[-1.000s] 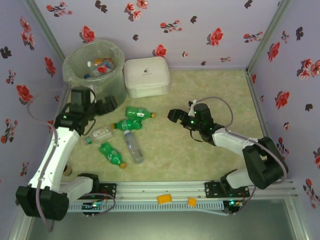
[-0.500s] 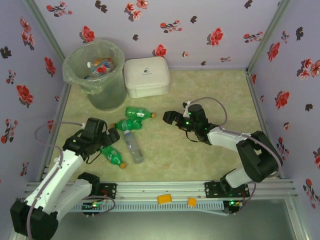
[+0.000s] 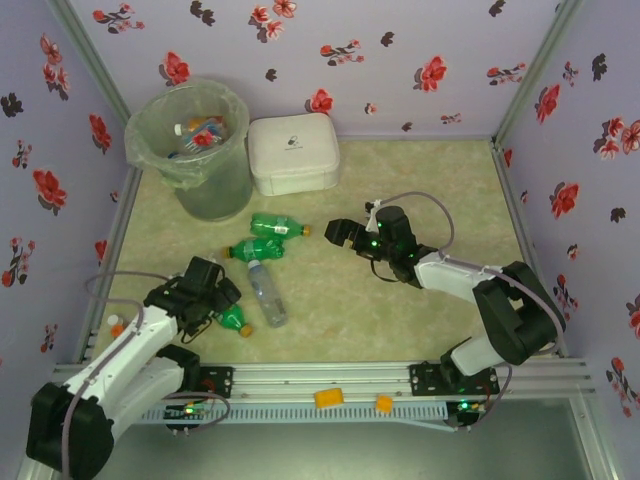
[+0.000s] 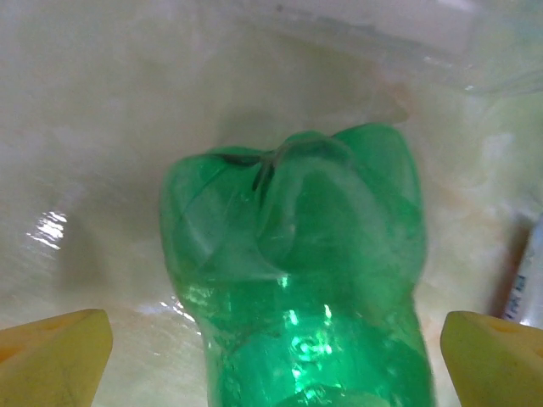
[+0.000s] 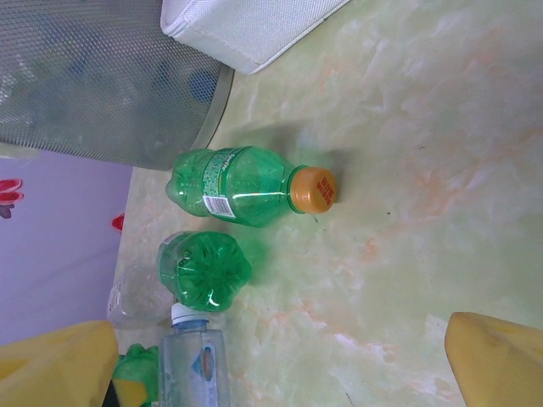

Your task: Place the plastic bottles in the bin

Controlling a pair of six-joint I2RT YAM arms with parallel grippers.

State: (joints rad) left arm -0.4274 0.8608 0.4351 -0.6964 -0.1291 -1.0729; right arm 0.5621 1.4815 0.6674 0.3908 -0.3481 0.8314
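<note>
Your left arm has swung down from beside the bin point(image 3: 212, 190) to the near-left part of the worktop point(image 3: 430, 180). The left fingers point(image 4: 59, 352) now stand spread wide on either side of the nearest green bottle point(image 4: 297, 280), whose lobed base faces the wrist camera. Nothing is clamped yet, and the bottle lies on the worktop between them, so I read this as the approach for the next pick.

The right fingers point(image 5: 496, 360) are likewise released and empty. They have edged a little toward the orange-capped green bottle point(image 5: 233, 186), which lies just ahead of them, with a second green bottle point(image 5: 204, 270) and a clear bottle point(image 5: 191, 365) beside it. Several bottles already sit in the bin, and at least four remain on the worktop.

The left wall point(image 3: 70, 200) runs near your left arm's outer side, and the clear bottle lies just beside the target on the inner side. Close straight and lift before you swing. The white box point(image 3: 292, 152) sits right beside the bin, so come at the rim from the front. The widest open room is the middle and right of the worktop.
</note>
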